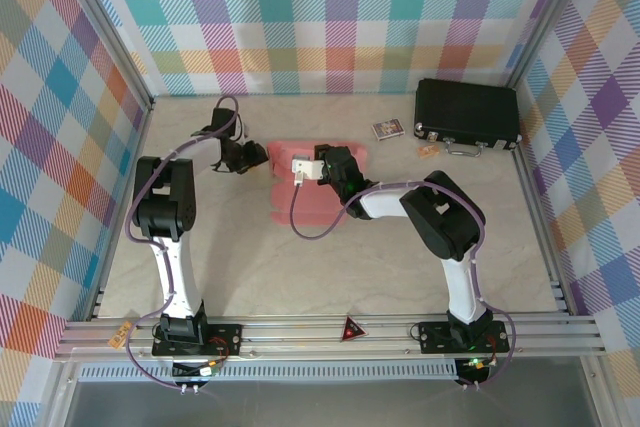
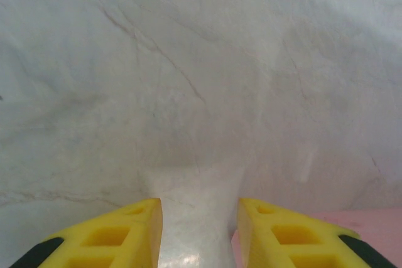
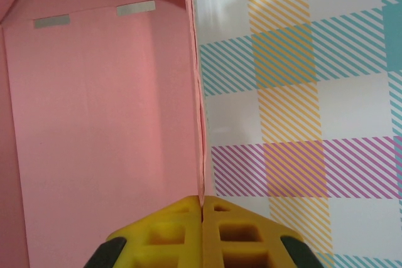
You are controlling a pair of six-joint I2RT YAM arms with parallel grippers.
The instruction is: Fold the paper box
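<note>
The salmon-pink paper box (image 1: pixel 300 197) lies in the middle of the table, partly under the right arm. My right gripper (image 1: pixel 345 159) is at the middle of its far edge, shut on a raised pink wall of the paper box (image 3: pixel 107 123); the thin card edge runs straight up from between the yellow fingers (image 3: pixel 169 230). My left gripper (image 1: pixel 258 157) hovers just left of the box's far edge, open, with bare table between its yellow fingers (image 2: pixel 113 233). A corner of the pink card (image 2: pixel 370 224) shows at the lower right of the left wrist view.
A black case (image 1: pixel 466 113) sits at the back right, with a small printed card (image 1: pixel 387 129) and an orange scrap (image 1: pixel 427 150) beside it. Checkered walls enclose the table (image 1: pixel 250 267) on three sides. An aluminium rail (image 1: pixel 330 332) runs along the near edge.
</note>
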